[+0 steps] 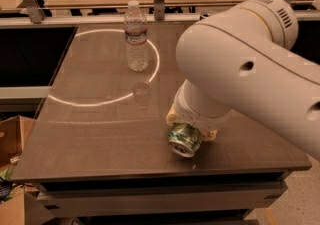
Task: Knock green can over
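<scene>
The green can [184, 140] lies tipped on its side on the front right part of the dark table [100, 134], near the front edge, with one silver end turned toward the camera. The gripper [191, 125] sits right over and against the can, partly hidden under the bulky white arm [240, 69] that reaches in from the right, so whether it is spread or clamped on the can cannot be told. A clear water bottle [136, 36] stands upright toward the back of the table, well apart from the can, inside a bright ring of light [90, 103] on the surface
</scene>
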Tool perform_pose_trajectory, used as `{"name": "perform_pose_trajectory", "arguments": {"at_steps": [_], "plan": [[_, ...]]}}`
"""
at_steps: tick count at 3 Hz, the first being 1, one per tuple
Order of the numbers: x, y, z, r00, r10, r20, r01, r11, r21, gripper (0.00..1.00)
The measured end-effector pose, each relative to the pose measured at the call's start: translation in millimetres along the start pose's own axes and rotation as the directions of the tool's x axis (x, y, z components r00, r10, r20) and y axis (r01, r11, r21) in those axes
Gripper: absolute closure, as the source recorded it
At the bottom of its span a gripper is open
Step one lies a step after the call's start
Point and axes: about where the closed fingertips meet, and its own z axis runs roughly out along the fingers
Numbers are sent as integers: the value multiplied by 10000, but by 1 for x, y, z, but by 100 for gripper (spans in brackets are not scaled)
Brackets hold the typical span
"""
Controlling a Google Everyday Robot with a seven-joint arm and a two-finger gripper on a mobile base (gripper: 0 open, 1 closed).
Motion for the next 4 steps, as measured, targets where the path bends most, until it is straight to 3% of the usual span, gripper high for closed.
{"name": "perform_pose_trajectory", "arguments": {"at_steps": [3,4], "plan": [[-1,-2,-4,10000,-47,-76,47,10000,23,14],[-2,-3,-5,9999,-64,-100,64,10000,30,0]]}}
